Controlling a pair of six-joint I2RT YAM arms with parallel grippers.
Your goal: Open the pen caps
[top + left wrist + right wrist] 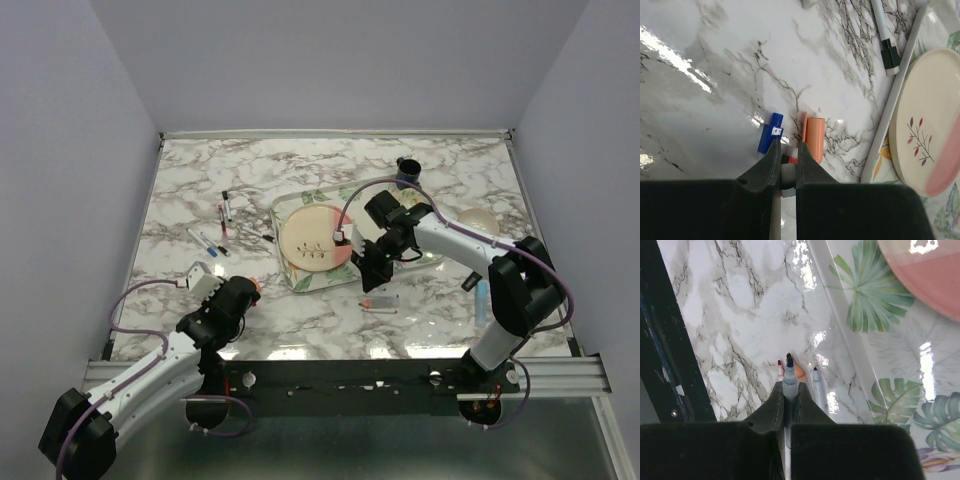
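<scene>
My left gripper [788,162] sits low over the marble, shut on a small white and red piece [788,176] that I cannot identify further. Just past its fingertips lie a blue pen cap [770,133] and an orange pen cap [815,139]. My right gripper [789,390] is shut on a white pen [790,381] whose dark blue tip is bare. Under it lie an uncapped red-tipped pen [780,368] and another uncapped pen [816,382]. In the top view the right gripper [365,278] hangs above these pens [380,301], and the left gripper [250,291] is at the near left.
A leaf-print tray [425,258] holds a cream and pink plate [310,240]. Several capped pens [222,222] lie left of the tray. A dark cup [407,170] and a cream round object [478,220] stand at the back right. A light-blue highlighter [481,300] lies near the right arm.
</scene>
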